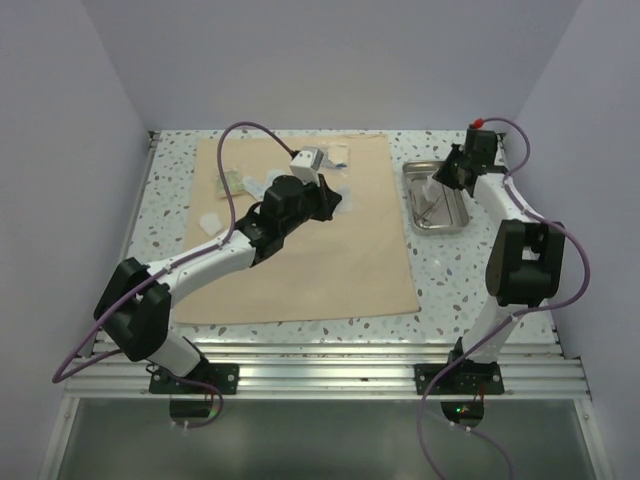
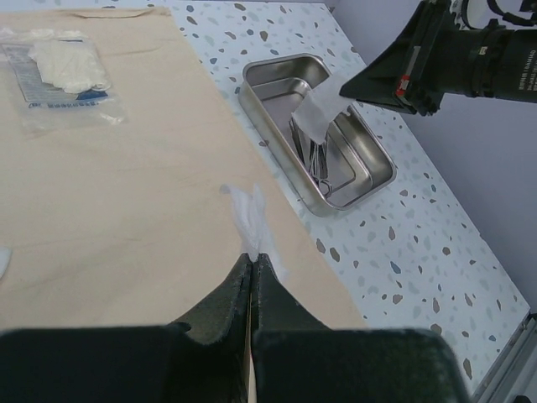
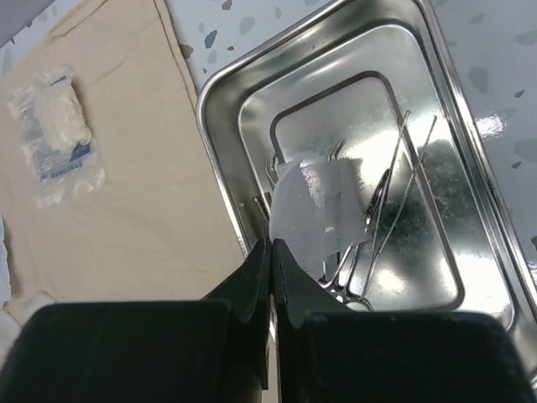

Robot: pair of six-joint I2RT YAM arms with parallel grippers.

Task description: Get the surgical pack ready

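The tan wrap sheet (image 1: 310, 250) lies spread on the table, with the steel tray (image 1: 455, 224) just off its right edge. Thin metal instruments (image 3: 394, 197) lie in the tray. My left gripper (image 2: 253, 256) is shut on the edge of a thin white gauze packet (image 2: 249, 214), high over the sheet's right part (image 2: 126, 193). My right gripper (image 3: 272, 242) is shut on a flat white packet (image 3: 323, 210) that hangs over the tray (image 3: 210, 126). The left wrist view shows that packet (image 2: 317, 113) above the tray (image 2: 262, 113). Another gauze packet (image 2: 63, 75) rests on the sheet.
More white packets (image 1: 240, 182) lie on the sheet's far left part, and one (image 3: 57, 134) shows in the right wrist view. Speckled table (image 1: 470, 280) surrounds the sheet. White walls close in the left, back and right sides. A metal rail (image 1: 350, 365) runs along the near edge.
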